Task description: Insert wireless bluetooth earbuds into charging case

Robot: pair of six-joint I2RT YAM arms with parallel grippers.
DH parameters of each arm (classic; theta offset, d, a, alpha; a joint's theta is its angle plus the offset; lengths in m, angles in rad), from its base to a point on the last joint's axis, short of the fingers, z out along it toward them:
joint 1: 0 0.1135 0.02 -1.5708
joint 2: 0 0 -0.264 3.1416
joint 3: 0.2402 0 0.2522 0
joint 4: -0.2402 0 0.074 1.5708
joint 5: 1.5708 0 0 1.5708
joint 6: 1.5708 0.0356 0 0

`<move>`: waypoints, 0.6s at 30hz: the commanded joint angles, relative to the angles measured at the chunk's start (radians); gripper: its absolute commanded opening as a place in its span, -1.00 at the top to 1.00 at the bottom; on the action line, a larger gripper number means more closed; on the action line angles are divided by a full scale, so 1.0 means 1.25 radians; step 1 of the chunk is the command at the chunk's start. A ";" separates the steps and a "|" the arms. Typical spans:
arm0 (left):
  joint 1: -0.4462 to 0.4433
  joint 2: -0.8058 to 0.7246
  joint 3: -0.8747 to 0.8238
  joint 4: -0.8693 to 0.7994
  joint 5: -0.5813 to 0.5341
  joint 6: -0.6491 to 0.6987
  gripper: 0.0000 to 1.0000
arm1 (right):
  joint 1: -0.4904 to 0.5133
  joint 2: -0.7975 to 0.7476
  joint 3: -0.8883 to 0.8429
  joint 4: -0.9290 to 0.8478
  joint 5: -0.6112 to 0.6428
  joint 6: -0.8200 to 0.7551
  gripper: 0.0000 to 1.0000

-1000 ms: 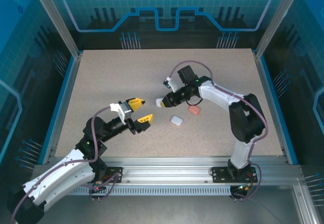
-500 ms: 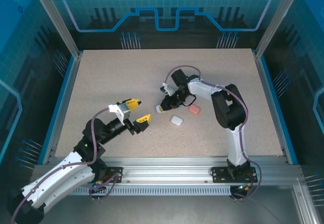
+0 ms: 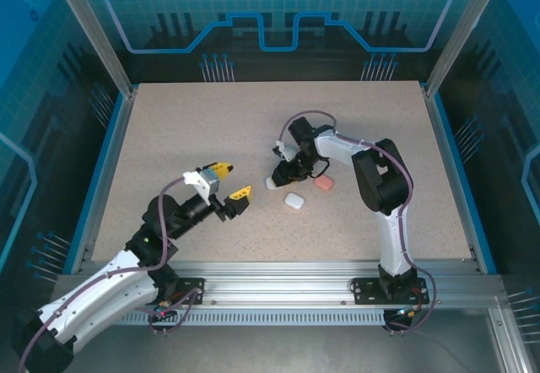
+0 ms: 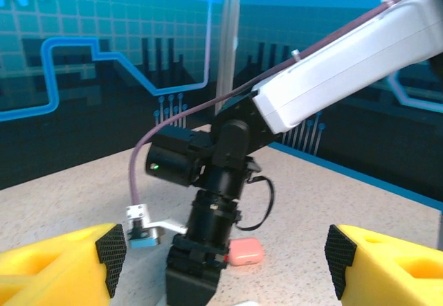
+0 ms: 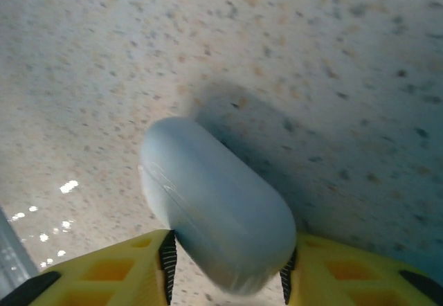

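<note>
A white charging case (image 5: 214, 209) lies on the speckled table between the yellow fingers of my right gripper (image 5: 228, 268). The pads stand parted at its two sides and its near end is blurred. From above, this case (image 3: 272, 182) rests on the table at the tip of the right gripper (image 3: 278, 177). A second white case (image 3: 294, 200) and a pink case (image 3: 324, 183) lie closed just beside it. My left gripper (image 3: 234, 181) hovers open to the left with nothing between its fingers. The earbuds are out of view.
In the left wrist view the right arm's black wrist (image 4: 214, 216) stands in front of the pink case (image 4: 244, 252). The table's blue-edged rim (image 3: 108, 162) and glass walls surround the work area. Bare table lies behind and to the left of the cases.
The right arm folded in and brought the white case down to the table, and its jaws widened. The left gripper drew back slightly toward the near left.
</note>
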 commanded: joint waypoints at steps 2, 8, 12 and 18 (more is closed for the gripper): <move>0.000 0.012 0.019 -0.019 -0.107 -0.007 -0.60 | -0.019 -0.076 -0.023 -0.038 0.103 -0.005 -0.02; 0.013 0.030 0.019 -0.040 -0.266 -0.017 -0.97 | -0.035 -0.201 -0.076 -0.045 0.188 -0.044 -0.10; 0.081 0.055 0.026 -0.085 -0.327 -0.047 -0.97 | -0.055 -0.332 -0.158 -0.019 0.287 -0.051 -0.13; 0.206 0.074 0.010 -0.136 -0.423 -0.140 -0.97 | -0.112 -0.547 -0.323 0.039 0.441 -0.047 -0.31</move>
